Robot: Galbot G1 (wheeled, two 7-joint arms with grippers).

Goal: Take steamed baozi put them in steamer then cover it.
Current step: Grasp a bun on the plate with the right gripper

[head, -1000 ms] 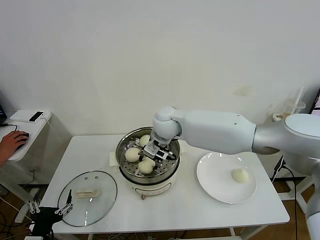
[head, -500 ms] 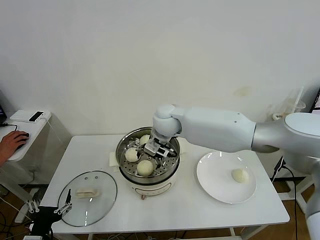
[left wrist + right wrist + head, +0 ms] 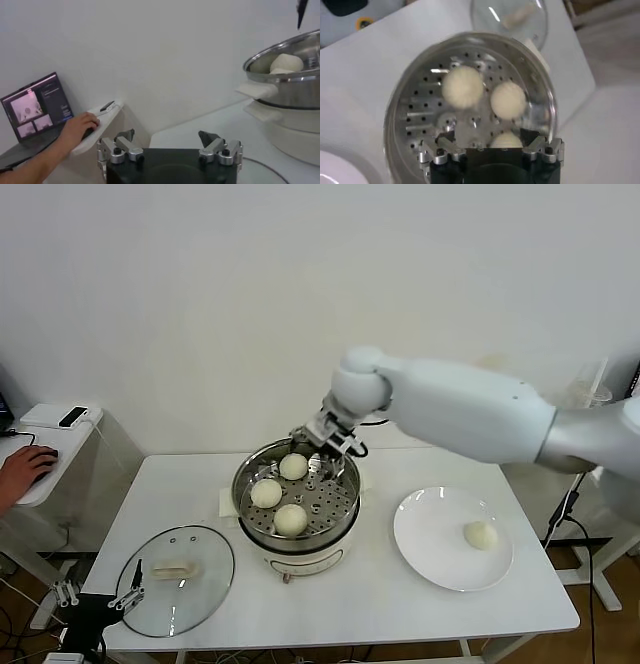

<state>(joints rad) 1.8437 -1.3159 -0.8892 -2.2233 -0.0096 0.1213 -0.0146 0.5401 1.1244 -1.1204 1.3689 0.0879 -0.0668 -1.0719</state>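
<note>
Three smooth cream-white baozi [image 3: 290,518] sit on the perforated tray of the round shiny steel steamer [image 3: 296,549]; a fourth [image 3: 481,535] lies on the flat white plate [image 3: 430,546]. Right gripper [image 3: 328,440] hovers over the steamer's far rim, jaws spread, empty. Clear glass cover [image 3: 176,594] rests on the white table [image 3: 330,604], beside the idle, open-jawed left gripper [image 3: 97,604].

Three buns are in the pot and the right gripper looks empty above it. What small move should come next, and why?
Probably swing the right gripper over to the white plate for the last baozi. Its jaws are open and hold nothing above the steamer, three baozi sit on the tray, and the cover lies on the table beside the idle left gripper.
</note>
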